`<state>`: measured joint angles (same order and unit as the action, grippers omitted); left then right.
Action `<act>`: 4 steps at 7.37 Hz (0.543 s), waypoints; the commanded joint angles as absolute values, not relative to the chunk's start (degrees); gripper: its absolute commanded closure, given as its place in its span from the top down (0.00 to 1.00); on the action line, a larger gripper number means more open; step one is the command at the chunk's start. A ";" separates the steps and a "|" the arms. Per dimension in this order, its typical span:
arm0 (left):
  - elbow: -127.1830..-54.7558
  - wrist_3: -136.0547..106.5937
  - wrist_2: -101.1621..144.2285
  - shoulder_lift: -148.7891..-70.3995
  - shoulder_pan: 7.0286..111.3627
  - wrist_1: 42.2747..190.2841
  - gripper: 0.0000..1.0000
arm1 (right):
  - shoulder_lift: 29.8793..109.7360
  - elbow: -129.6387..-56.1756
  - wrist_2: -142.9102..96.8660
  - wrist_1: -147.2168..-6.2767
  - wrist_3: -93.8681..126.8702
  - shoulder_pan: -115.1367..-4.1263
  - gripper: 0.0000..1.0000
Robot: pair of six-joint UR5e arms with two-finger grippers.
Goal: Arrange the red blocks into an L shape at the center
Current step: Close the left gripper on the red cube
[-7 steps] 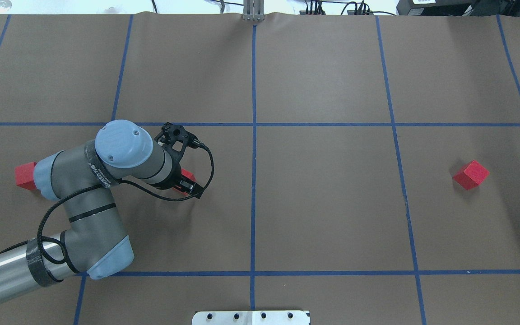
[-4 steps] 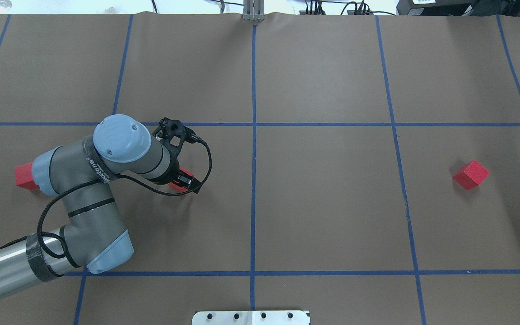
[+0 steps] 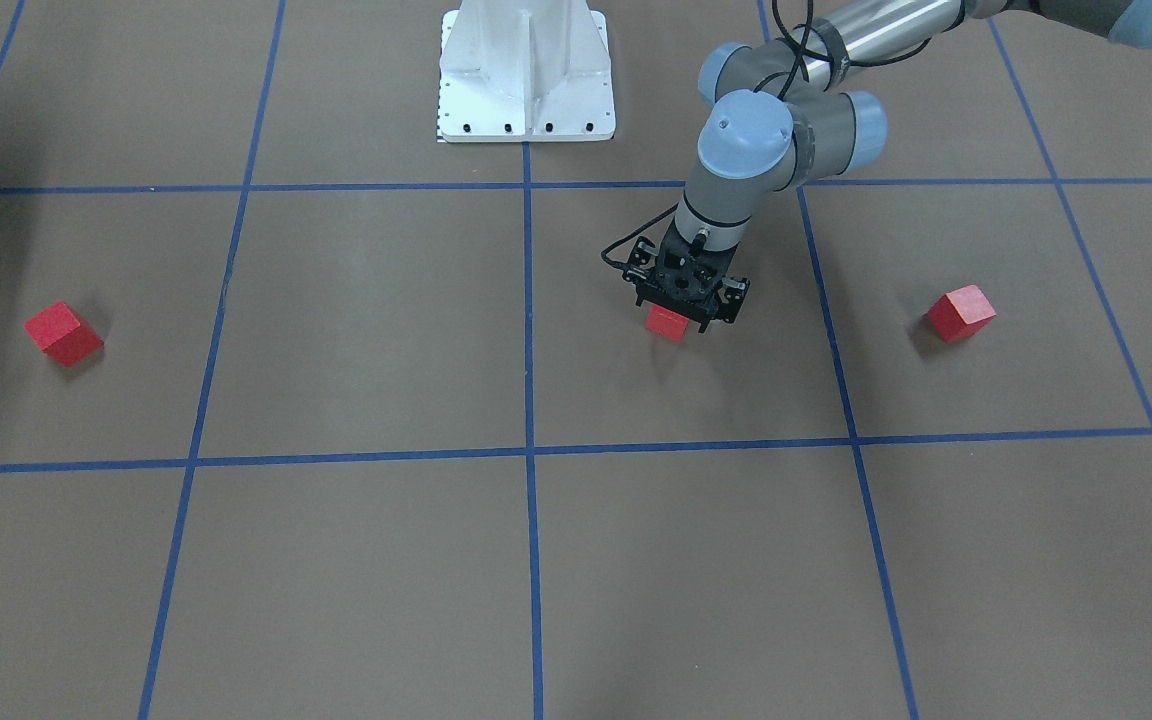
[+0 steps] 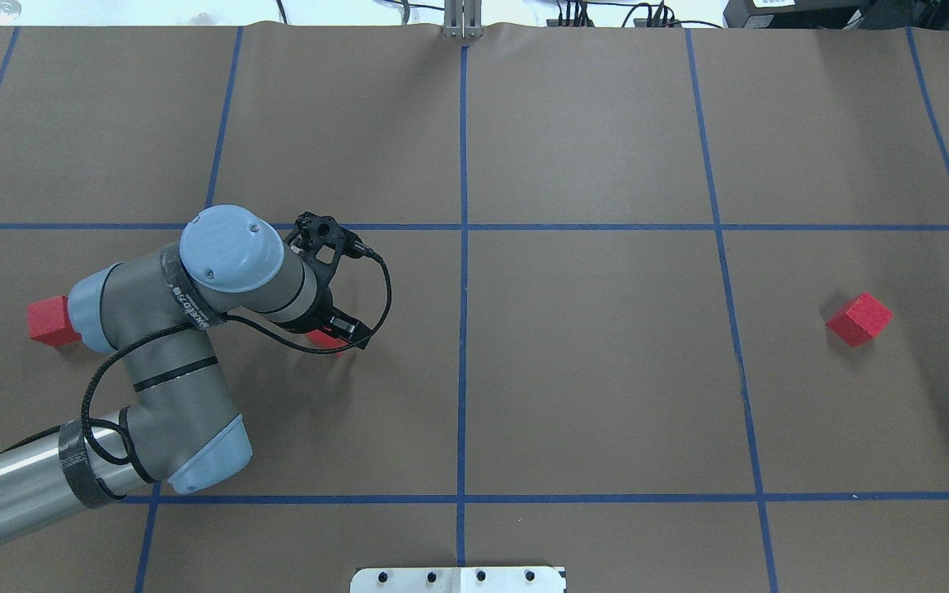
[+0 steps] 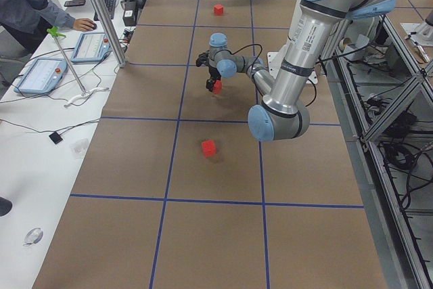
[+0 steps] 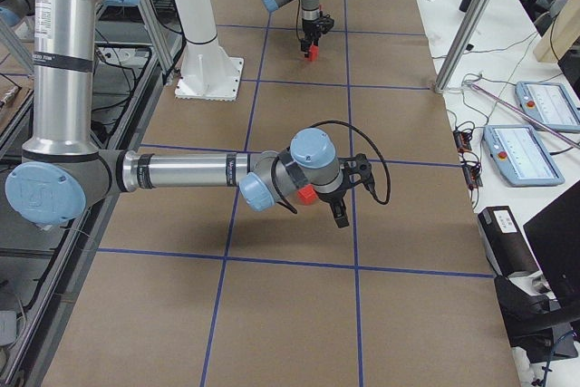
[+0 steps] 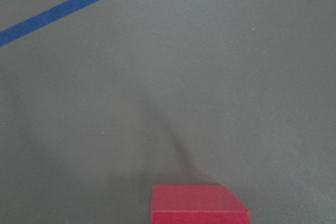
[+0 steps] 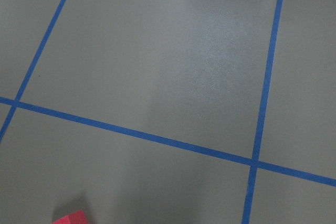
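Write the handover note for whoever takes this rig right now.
Left gripper: at one red block, left of the middle tape line; open or shut cannot be told.
Right gripper: open.
Second red block: far left, loose on the floor.
Third red block: far right, loose.
Done: nothing is at the center yet.
Left: bring all three there and form the L.

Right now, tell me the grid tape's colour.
Blue; the grid tape shows best in the overhead exterior view.
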<state>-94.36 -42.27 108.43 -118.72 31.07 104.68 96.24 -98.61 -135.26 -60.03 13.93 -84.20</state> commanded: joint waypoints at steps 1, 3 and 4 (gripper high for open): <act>-93.87 -42.28 108.46 -119.09 30.94 104.68 0.91 | 96.24 -98.61 -135.26 -60.03 13.89 -84.20 0.99; -93.60 -42.19 108.63 -118.92 30.94 103.20 0.39 | 96.24 -98.61 -135.26 -60.03 13.97 -84.20 0.99; -94.39 -42.10 108.55 -119.18 30.94 100.31 0.07 | 96.24 -98.61 -135.26 -60.03 13.97 -84.20 0.99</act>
